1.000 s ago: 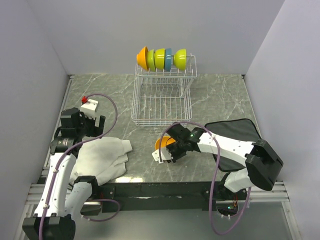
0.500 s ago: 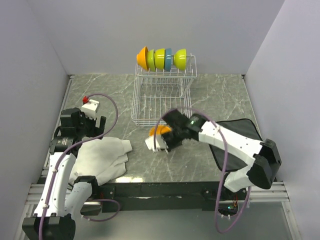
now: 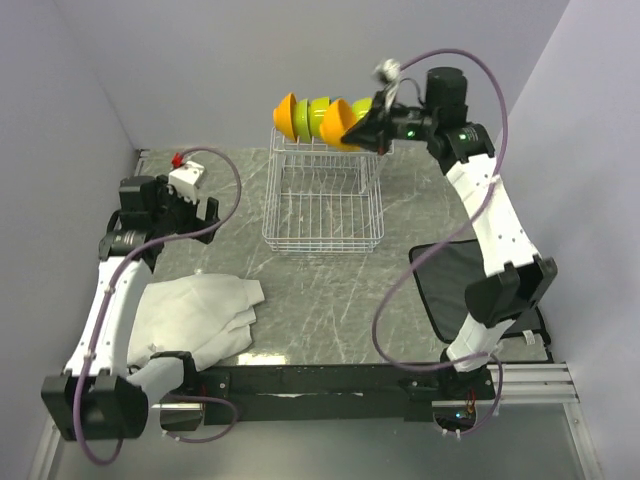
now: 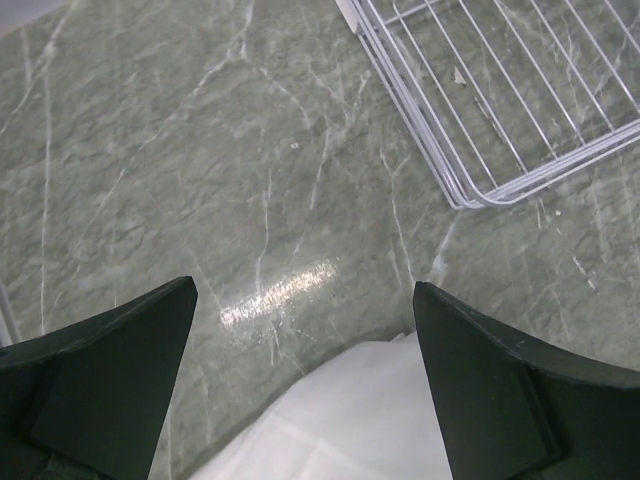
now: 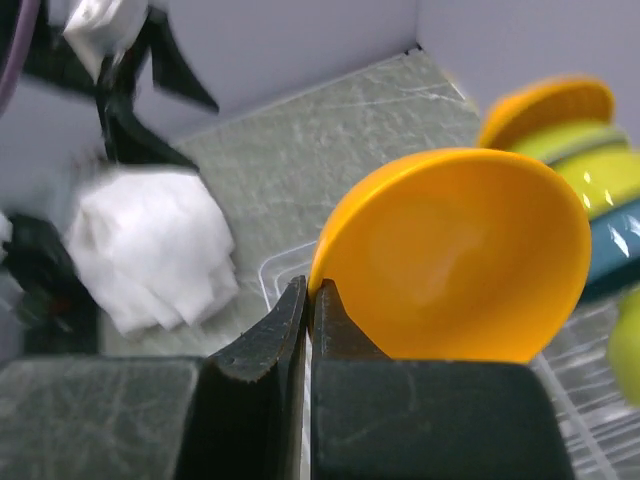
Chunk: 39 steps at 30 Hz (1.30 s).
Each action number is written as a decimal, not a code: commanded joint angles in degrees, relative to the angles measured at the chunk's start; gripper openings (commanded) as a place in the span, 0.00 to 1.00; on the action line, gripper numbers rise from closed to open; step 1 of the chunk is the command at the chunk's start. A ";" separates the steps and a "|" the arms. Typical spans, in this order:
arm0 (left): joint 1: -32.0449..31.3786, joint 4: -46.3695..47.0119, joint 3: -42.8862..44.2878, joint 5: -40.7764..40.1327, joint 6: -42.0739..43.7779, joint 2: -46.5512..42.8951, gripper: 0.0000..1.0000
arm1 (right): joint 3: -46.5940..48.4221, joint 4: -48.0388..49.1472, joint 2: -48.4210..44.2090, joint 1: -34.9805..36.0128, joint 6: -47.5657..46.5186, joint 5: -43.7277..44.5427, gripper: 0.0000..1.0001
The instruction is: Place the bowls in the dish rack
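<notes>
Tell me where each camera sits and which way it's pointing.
Top external: high behind the bases, looking down at the table, dish rack, left arm and right arm.
Left wrist: on the left arm, facing down past the open left gripper at the table, the dish rack's corner, white cloth.
Right wrist: on the raised right arm, looking along the shut right gripper pinching the orange bowl beside racked bowls.
Shared: both wrist views show the white cloth.

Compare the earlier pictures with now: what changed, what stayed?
The right gripper shut on the orange bowl and carried it from the near table up to the dish rack, at its raised tier. The left gripper, open, shifted slightly farther away. The racked bowls and white cloth stayed put.
</notes>
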 commanded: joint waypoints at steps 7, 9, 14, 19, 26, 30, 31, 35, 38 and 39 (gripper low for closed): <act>0.24 -0.56 8.72 1.54 10.35 10.65 0.97 | -8.48 81.53 10.58 -15.69 77.29 -18.55 0.00; 0.15 -2.40 10.05 0.65 10.88 12.93 0.97 | -6.73 81.94 11.99 -16.75 79.51 -18.20 0.00; 0.24 -5.04 12.16 -1.54 13.61 16.89 0.97 | -6.37 88.97 14.28 -20.09 84.52 -16.70 0.00; 0.24 -8.46 14.53 -2.95 15.88 20.41 0.97 | -6.55 88.98 17.00 -22.29 85.93 -13.55 0.00; 0.24 -14.79 17.61 -6.20 18.79 22.61 0.97 | -6.81 90.03 20.43 -23.61 89.62 -10.38 0.00; 0.24 -15.59 17.35 -7.52 18.44 21.82 0.97 | -5.76 88.89 21.93 -23.52 90.15 -8.71 0.00; 0.24 -15.68 17.18 -7.44 18.35 21.56 0.97 | -5.23 88.71 22.63 -23.43 90.15 -8.62 0.00; 0.24 -15.86 16.21 -8.22 18.00 21.03 0.97 | -4.61 87.31 24.65 -23.52 90.68 -7.83 0.00; 0.15 -16.29 15.86 -8.75 18.44 20.68 0.97 | -4.44 88.18 26.23 -23.43 91.29 -7.56 0.00; 0.15 -16.64 15.86 -8.93 18.62 20.85 0.97 | -4.00 88.01 26.59 -23.52 91.30 -7.30 0.00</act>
